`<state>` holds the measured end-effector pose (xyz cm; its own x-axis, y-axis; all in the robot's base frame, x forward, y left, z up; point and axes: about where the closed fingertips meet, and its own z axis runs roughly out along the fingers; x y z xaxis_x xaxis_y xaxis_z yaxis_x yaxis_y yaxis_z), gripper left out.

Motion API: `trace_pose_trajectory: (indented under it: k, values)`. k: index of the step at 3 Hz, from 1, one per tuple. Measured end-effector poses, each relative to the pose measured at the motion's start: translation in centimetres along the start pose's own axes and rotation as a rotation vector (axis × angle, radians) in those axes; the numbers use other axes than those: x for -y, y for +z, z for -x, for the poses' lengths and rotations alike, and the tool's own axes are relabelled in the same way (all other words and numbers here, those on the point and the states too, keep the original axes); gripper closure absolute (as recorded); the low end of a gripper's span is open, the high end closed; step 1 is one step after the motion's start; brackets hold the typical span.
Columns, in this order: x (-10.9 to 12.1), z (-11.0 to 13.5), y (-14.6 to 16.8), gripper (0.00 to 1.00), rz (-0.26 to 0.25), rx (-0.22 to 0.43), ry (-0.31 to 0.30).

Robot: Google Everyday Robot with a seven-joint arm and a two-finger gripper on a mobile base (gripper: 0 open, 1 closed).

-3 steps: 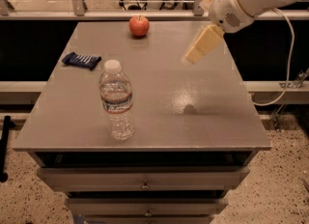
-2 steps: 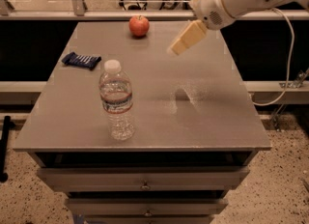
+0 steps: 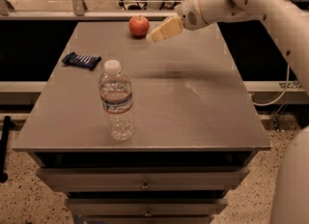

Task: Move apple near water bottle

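- The robot's cream-coloured two-finger gripper hangs over the far end of the grey flat-topped counter, just beside the round red apple, at the apple's 4 o'clock, not touching it.
- Its fingers are wide open, though they look like one tapered wedge from this side, and they hold nothing.
- The apple sits near the counter's 12 o'clock edge.
- The clear ribbed plastic water bottle with a white cap stands upright, well apart, at the apple's 6 o'clock.
- A dark blue packet lies at the bottle's 10 o'clock.

light: dim, warm | gripper: beside apple | shadow: soft streak on table beneath gripper | glare: faint sheen nearer than gripper
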<state>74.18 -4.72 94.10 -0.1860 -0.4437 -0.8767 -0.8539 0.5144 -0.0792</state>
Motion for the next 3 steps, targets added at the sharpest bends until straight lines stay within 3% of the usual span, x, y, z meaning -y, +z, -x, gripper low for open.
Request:
trace_pose_trajectory:
  k: [1, 3]
  values:
    - [1.2, 0.4, 3.3, 0.0, 0.002, 0.044, 0.084]
    - [4.5, 0.5, 9.1, 0.0, -0.084, 0.07, 0.23]
